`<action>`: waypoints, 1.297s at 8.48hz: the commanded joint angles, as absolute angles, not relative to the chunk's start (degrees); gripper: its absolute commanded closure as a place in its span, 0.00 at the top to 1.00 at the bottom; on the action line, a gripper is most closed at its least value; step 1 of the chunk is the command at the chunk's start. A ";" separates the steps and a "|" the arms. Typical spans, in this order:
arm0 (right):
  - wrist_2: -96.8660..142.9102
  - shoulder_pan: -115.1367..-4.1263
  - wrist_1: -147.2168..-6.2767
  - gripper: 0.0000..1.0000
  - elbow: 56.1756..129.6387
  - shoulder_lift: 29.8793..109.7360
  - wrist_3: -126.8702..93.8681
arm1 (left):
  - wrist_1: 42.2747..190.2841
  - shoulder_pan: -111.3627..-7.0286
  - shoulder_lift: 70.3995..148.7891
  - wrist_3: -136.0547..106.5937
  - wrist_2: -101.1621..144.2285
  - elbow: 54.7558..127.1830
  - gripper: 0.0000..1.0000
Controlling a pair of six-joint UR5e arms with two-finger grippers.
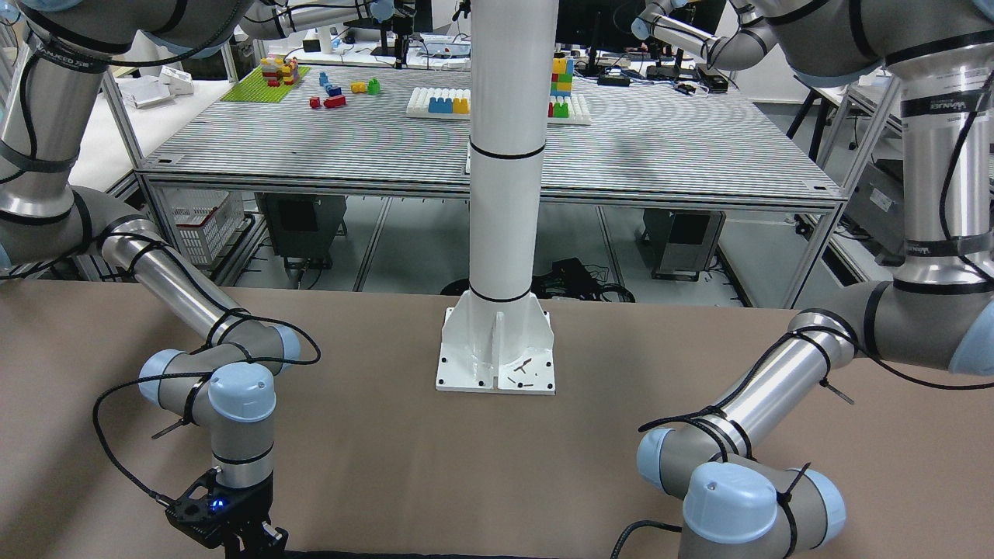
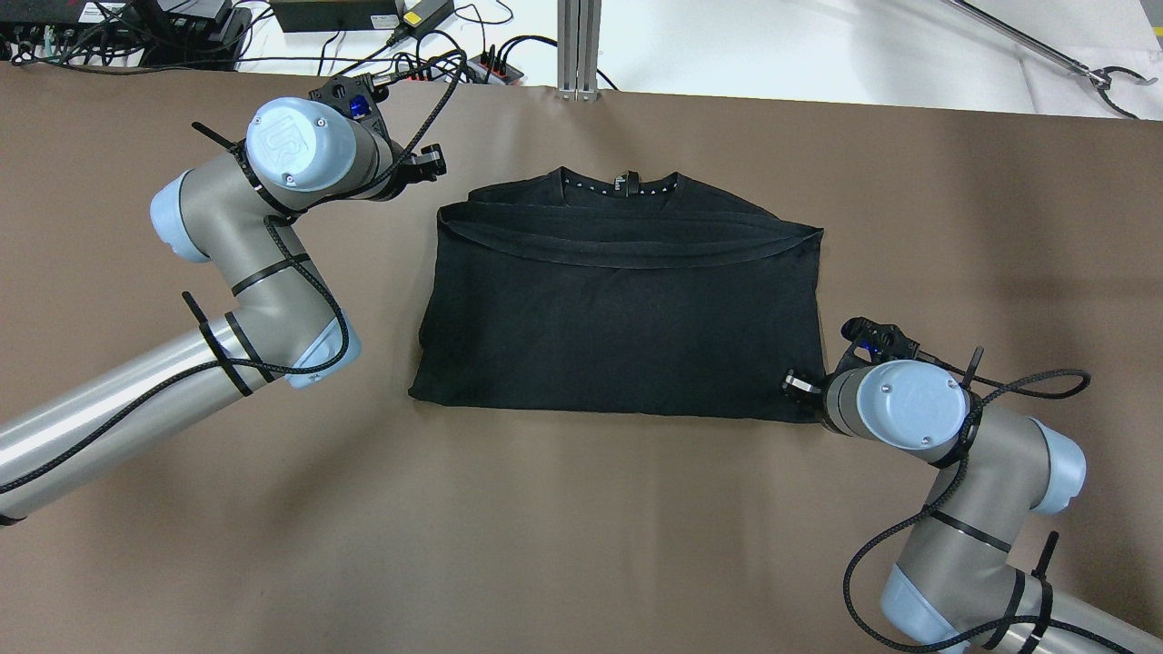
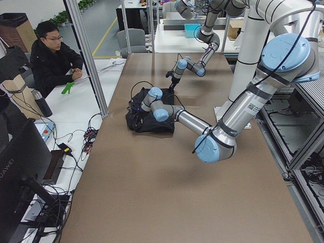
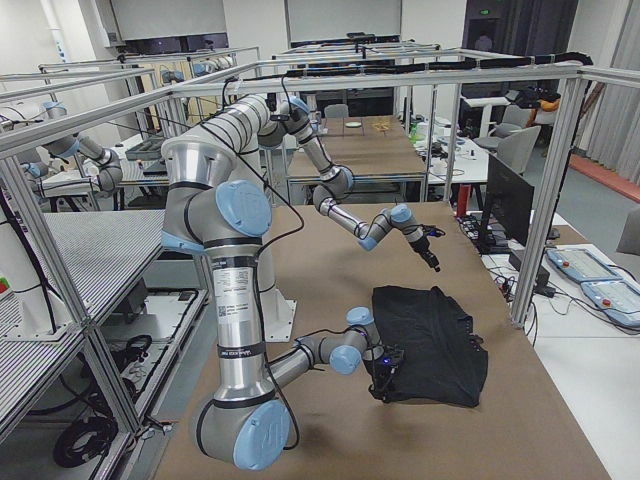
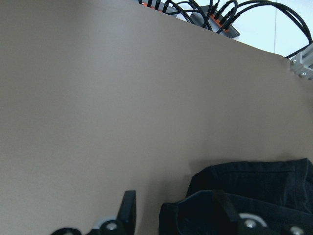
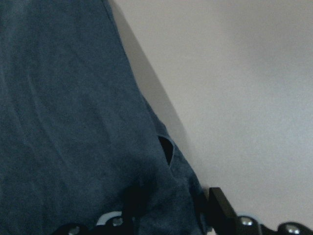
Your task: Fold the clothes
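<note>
The clothes are one black garment [image 2: 618, 318], folded flat into a wide rectangle at the table's middle, its collar at the far edge. My left gripper [image 2: 434, 165] hovers by the far left corner. In the left wrist view it [image 5: 175, 213] is open, and the cloth corner [image 5: 244, 188] lies by its right finger. My right gripper [image 2: 792, 385] sits at the near right corner. The right wrist view shows it [image 6: 173, 210] open, its fingers either side of the cloth's edge [image 6: 73, 122]. The front-facing view shows only a black strip of cloth [image 1: 388, 554].
The white post's base plate [image 1: 497, 357] stands on the brown table behind the garment. Cables and power boxes [image 2: 363, 18] line the far table edge. A person [image 3: 50, 55] sits beside the table's far side. A frame post [image 2: 579, 45] rises at the far edge.
</note>
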State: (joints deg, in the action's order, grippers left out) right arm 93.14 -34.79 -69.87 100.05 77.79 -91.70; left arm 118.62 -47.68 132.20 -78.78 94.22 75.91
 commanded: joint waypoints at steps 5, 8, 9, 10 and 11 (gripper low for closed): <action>93.25 -34.63 -70.31 0.27 102.21 79.63 -91.76 | 116.82 -47.55 133.67 -79.01 94.22 75.67 0.62; 94.56 -34.54 -70.75 0.00 104.32 80.24 -91.58 | 115.66 -47.46 135.18 -79.19 94.22 74.53 0.62; 94.74 -34.28 -70.75 0.00 104.94 80.77 -91.58 | 115.66 -47.46 135.26 -79.19 94.22 74.53 0.62; 95.01 -33.67 -70.84 0.00 107.55 82.42 -91.58 | 115.58 -47.46 135.26 -79.19 94.22 74.44 0.62; 97.36 -33.66 -73.62 0.00 112.19 84.44 -90.97 | 115.58 -47.46 135.26 -79.28 94.22 74.44 0.62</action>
